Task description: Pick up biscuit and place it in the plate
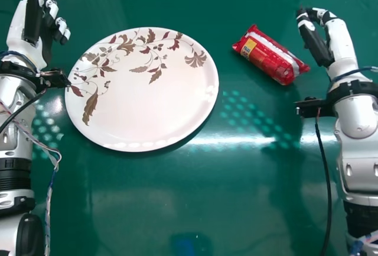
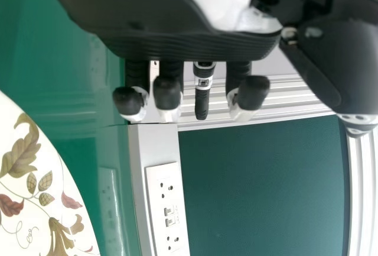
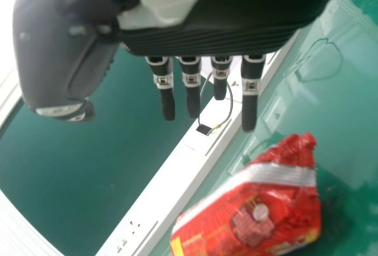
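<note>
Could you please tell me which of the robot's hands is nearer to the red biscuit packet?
The right hand, just right of the packet; the left hand is beyond the plate, at far left.

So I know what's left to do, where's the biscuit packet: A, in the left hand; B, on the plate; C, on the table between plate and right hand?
C: the red packet lies on the green table, between the plate and the right hand.
</note>
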{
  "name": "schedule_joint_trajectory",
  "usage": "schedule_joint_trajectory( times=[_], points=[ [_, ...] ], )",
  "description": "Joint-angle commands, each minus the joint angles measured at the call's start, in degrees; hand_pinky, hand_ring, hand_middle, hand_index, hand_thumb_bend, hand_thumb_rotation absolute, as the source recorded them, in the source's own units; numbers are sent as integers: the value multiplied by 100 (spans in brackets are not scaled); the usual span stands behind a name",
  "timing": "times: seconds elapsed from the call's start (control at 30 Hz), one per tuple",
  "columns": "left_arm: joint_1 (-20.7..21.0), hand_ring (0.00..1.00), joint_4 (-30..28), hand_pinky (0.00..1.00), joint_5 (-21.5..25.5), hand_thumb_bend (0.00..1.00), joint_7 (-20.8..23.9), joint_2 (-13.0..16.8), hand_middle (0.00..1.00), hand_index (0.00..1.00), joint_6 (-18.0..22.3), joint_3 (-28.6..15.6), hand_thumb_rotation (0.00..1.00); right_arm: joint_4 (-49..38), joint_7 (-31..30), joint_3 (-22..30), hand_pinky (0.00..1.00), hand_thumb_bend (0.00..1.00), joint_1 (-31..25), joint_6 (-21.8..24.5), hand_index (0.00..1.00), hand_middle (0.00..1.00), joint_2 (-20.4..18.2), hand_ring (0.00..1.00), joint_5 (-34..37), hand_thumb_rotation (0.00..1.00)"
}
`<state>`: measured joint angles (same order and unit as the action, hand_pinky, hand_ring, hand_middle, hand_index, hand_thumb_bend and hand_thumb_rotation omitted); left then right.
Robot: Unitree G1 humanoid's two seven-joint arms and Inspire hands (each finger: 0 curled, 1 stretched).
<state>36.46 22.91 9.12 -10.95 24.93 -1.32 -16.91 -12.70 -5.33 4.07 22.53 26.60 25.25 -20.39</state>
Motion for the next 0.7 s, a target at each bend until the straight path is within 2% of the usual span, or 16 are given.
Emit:
schedule_joint_trajectory(
  times=[0.0,0.23,0.33,0.43,0.5,0.57,0.67],
  points=[
    [-92,0,88,0,-21,100,0,78,98,0,74,-24,100,-179,-33,-13,79,68,-172,6,89,93,68,90,-63,39],
    [26,0,303,0,-85,100,-49,195,100,0,170,8,100,-379,-77,-96,74,71,-337,-115,89,94,90,88,-227,40],
    [24,0,258,0,-121,100,-6,196,100,0,98,16,100,-432,-271,-205,78,80,-337,-51,92,96,231,92,-338,42],
    [-1,0,259,0,-126,100,-50,192,99,0,154,12,100,-398,-492,-293,80,87,-281,18,94,97,409,94,-441,40],
    [-19,0,269,0,-132,100,-67,192,100,0,211,9,100,-377,-667,-379,78,92,-244,57,94,98,577,94,-569,43],
    [-26,0,299,0,-150,100,-84,211,100,0,267,11,100,-373,-904,-471,75,98,-197,155,96,99,749,93,-681,51],
    [-32,0,309,0,-153,100,-87,234,99,0,268,0,100,-322,-1356,-664,72,100,-101,195,100,100,1096,92,-851,58]
  ],
)
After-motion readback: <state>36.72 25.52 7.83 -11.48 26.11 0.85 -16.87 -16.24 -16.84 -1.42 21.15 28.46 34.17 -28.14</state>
